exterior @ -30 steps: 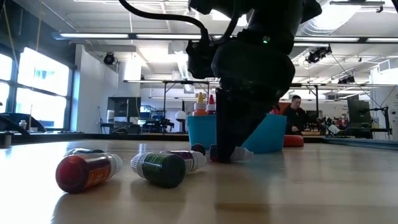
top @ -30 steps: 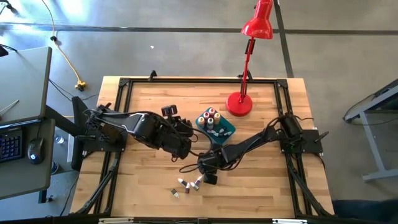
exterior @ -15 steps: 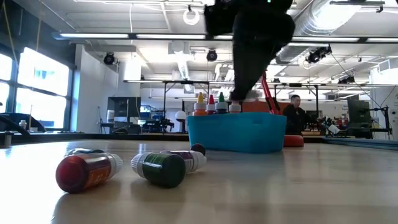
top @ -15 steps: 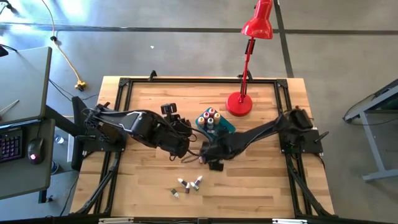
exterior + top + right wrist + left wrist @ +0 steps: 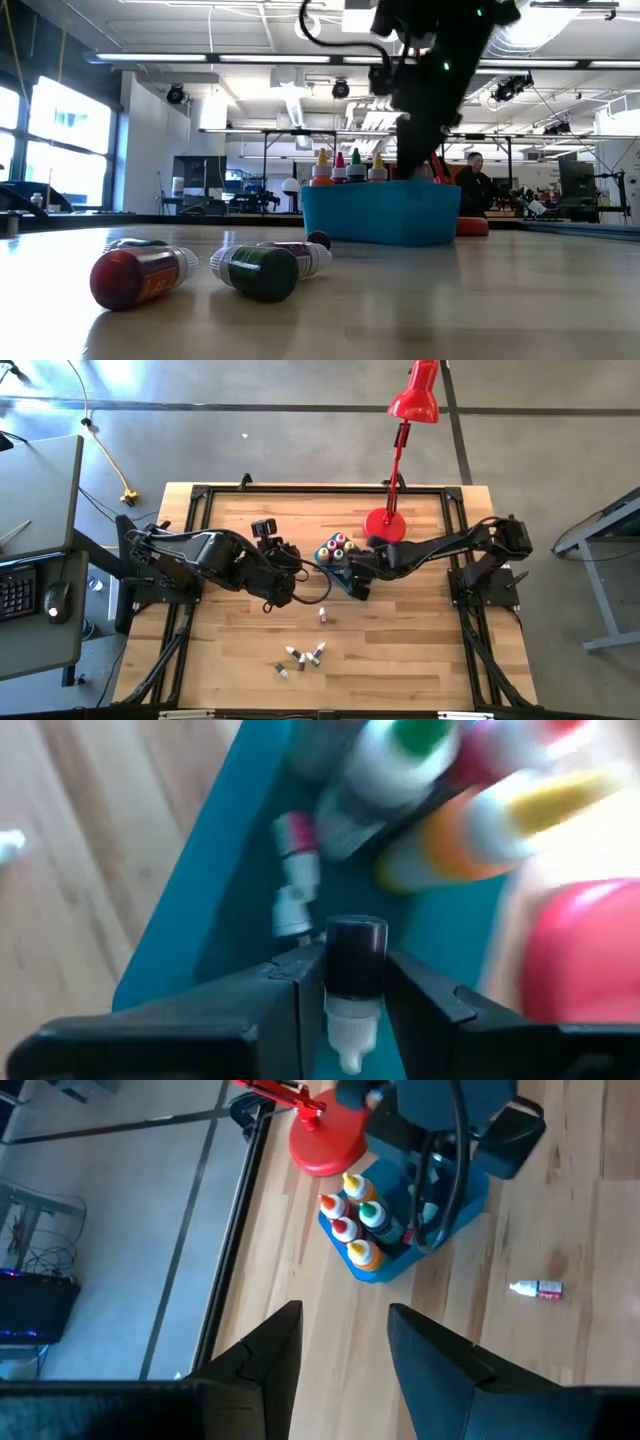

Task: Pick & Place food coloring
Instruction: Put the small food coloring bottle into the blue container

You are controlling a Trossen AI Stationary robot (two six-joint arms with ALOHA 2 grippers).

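Observation:
Several food coloring bottles [image 5: 335, 548] with coloured caps stand upright in the far end of a teal tub [image 5: 362, 567]. My right gripper [image 5: 354, 579] hangs over the tub's near end, shut on a small dark bottle [image 5: 355, 955] with a white tip. Another tiny pale bottle [image 5: 293, 870] lies on the tub's floor. One tiny bottle [image 5: 323, 616] lies on the wood near the tub. Several more bottles [image 5: 300, 657] lie on their sides closer to the near edge. My left gripper [image 5: 345, 1350] waits open and empty to the left of the tub. My right gripper pinches the small bottle's dark part [image 5: 355, 982] between its two fingers. Its white tip [image 5: 350, 1045] points back toward the wrist. The fingers slant down from the table's right side. The bottle is lifted clear, above the tub's floor.
A red desk lamp's base [image 5: 384, 526] stands just behind the tub, and its stem leans over the far edge. In the low view a red bottle [image 5: 140, 275] and a green bottle [image 5: 265, 272] lie in front. Bare wood lies left and right of them.
My right gripper has risen from beside the loose bottles and swung toward the far edge, ending over the tub with the small bottle between its fingers. It has tipped less steeply on the way. The bottles left on the table have not moved.

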